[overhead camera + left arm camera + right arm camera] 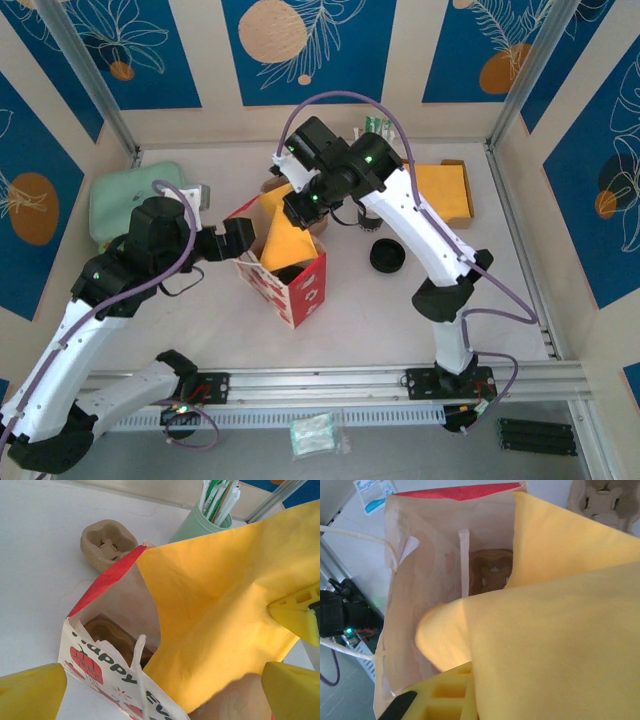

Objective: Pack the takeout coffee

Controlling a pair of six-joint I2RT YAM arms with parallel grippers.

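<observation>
Nearest, below the rail at the bench's front edge, a small white packet (318, 435). On the pale bench (190, 325) just past the arm bases, a red-and-white bag (300, 290): upright, mouth open, brown inside, a cardboard cup carrier (490, 572) lying at the bottom. Left gripper (242, 240) just beside the bag's left wall, jaws spread wide and gripping nothing, one yellow finger (30, 692) on either side of the bag's near corner in the left wrist view.

Standing up out of the bag's mouth, a yellow paper sheet (283, 240), lower end inside the bag, upper end pinched in the right gripper (300, 207) above the far rim. Jaws there closed on the sheet, creases running out from the finger (295, 617).

Right of the bag and apart from it, a loose black lid (387, 258) flat on the bench. Just beyond the lid, half under the right arm, a small dark-and-pale thing (364, 218), too hidden to name. Takeout coffee: cannot tell where from these views.

Farther back, a second cardboard carrier (107, 542) near the bag's far corner, a flat yellow pack (447, 192) to the right, a pale green pouch (128, 200) to the left. Farthest, by the back wall, a green cup (200, 525) full of straws.
</observation>
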